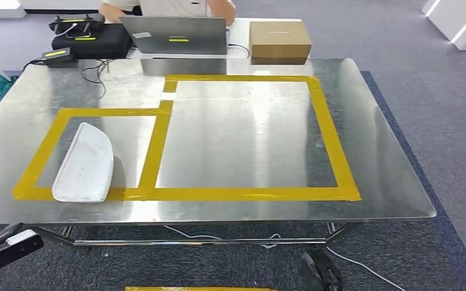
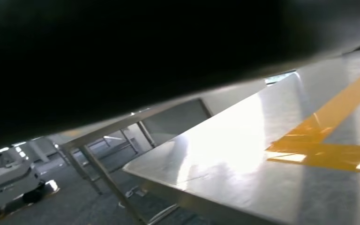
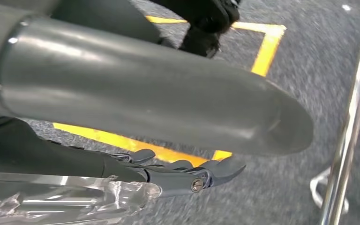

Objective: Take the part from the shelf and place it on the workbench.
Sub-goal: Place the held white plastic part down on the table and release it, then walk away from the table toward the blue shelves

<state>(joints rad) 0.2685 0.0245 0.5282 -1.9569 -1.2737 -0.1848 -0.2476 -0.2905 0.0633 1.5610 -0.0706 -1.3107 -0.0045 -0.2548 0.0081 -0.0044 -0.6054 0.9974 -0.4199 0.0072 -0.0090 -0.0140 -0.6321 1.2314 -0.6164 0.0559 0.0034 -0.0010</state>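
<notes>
A lab or workshop: steel workbench [image 1: 376, 151] with yellow tape [image 1: 334, 145]; laptop [image 1: 176, 35]; grey carpet [image 1: 437, 91].

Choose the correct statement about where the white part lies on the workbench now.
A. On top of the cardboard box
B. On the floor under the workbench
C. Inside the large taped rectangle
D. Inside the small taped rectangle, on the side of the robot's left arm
D: in the head view the white part lies on the metal workbench inside the smaller frame of yellow tape, its near end reaching that frame's front strip.
</notes>
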